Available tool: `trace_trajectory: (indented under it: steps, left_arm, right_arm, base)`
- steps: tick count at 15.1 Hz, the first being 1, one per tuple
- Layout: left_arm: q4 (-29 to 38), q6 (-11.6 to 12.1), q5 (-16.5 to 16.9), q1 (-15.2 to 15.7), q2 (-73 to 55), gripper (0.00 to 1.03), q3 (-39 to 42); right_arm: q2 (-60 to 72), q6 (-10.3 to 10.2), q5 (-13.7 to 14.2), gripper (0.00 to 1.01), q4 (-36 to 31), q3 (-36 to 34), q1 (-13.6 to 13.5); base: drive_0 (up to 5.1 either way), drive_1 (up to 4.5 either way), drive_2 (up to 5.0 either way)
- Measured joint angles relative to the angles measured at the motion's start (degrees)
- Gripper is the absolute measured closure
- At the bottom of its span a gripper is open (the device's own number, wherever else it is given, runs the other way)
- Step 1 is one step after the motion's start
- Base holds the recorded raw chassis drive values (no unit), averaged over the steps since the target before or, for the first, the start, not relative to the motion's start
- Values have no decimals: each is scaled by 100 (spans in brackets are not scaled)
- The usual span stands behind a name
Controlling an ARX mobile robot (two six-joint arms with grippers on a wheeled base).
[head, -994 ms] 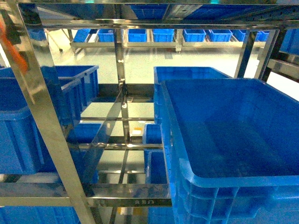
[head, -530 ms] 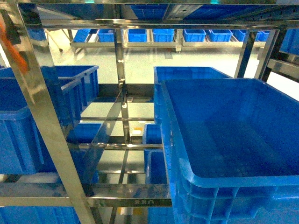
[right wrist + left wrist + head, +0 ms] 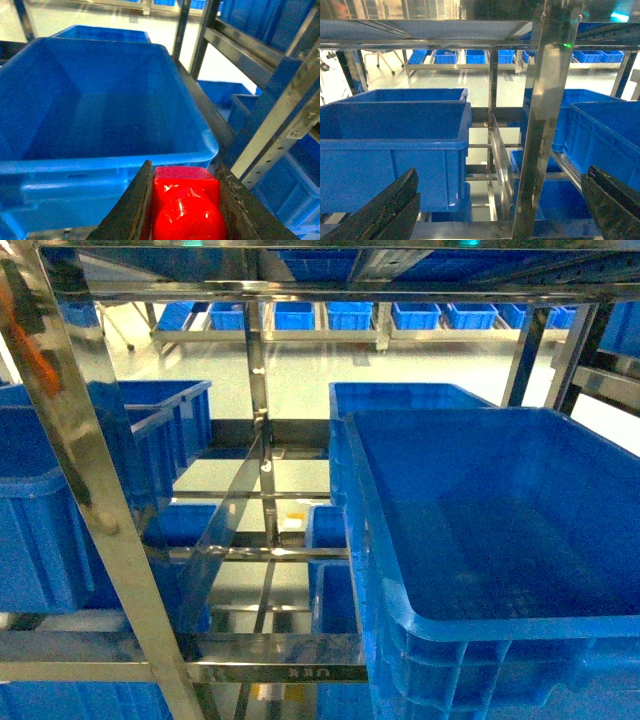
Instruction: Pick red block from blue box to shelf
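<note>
Red block (image 3: 186, 202) sits clamped in the right gripper (image 3: 185, 210), near the dark blue crate (image 3: 100, 110) — carry it level over the rim onto the shelf (image 3: 262, 420); left gripper (image 3: 495, 210) spread, empty.

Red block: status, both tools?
Right tool shut on red block, short of blue crate on shelf. Left tool open, empty. Nothing blocking.

Soft blue-tinted blur, overhead glare on the steel shelf (image 3: 95, 490) posts.
</note>
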State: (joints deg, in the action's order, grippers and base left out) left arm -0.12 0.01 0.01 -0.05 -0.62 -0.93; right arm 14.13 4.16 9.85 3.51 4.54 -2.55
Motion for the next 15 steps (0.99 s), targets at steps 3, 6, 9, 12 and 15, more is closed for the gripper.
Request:
trace_trajectory:
  steps: [3, 6, 9, 12, 15]
  left_arm:
    - [-11, 0, -2, 0, 0, 5, 0]
    - [-11, 0, -2, 0, 0, 5, 0]
    - [-9, 0, -2, 0, 0, 5, 0]
    - [-9, 0, -4, 0, 0, 5, 0]
    - [-9, 0, -4, 0, 0, 5, 0]
  right_arm:
    - [2352, -7, -197, 73, -2079, 382, 166]
    - [5136, -179, -501, 73, -3906, 1250, -98]
    - [6238, -289, -608, 73, -4151, 1768, -223]
    - [6601, -310, -623, 73, -4229, 1928, -280]
    - [7650, -356, -577, 67, -4350, 2470, -393]
  base:
    - [0, 0, 0]
    - [0, 0, 0]
    - [0, 0, 0]
    - [0, 0, 0]
    - [0, 0, 0]
